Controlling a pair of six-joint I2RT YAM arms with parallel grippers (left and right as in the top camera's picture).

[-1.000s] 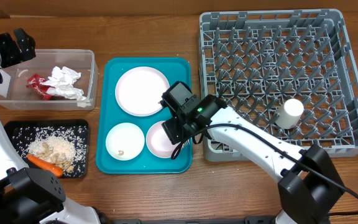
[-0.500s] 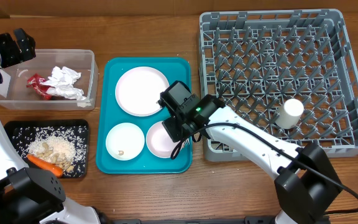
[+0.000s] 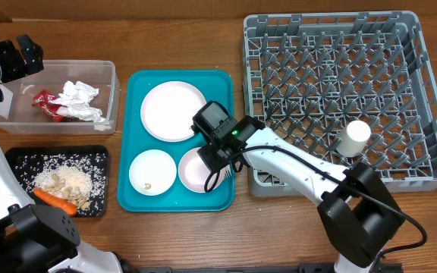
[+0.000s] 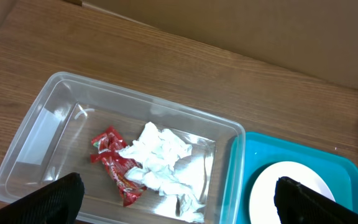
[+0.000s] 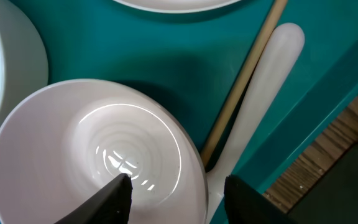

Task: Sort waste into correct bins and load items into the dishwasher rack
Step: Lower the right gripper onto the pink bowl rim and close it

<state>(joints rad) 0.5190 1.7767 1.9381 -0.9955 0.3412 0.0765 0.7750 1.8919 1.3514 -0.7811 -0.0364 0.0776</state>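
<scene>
Directly beneath the right pincer (image 5: 178, 200), a pale pink bowl (image 5: 92, 155) is seen standing upright in a teal tray (image 5: 166, 56). The bowl's rim is straddled by the pincer. One finger (image 5: 114, 198) is held over the inside of the bowl and the other outside it. The jaws are spread partway, with a gap on either side of the rim, so nothing is pinched. Being round, the bowl has no long axis; the stretch of rim between the fingers runs across the gap, which is judged to suit a closing pinch.

Between the bowl's rim and the outer finger, a white plastic fork (image 5: 266, 93) and a thin wooden stick (image 5: 245, 87) are laid side by side. Their long axes run away from the pincer along the tray's edge, and the fork could be nipped by mistake.

Farther out on that side, the grey dishwasher rack (image 3: 250, 68) is set just beside the tray. Well apart, the left pincer (image 4: 188, 202) is held spread wide above a clear tub (image 4: 17, 155), so the right arm is much the nearer.
</scene>
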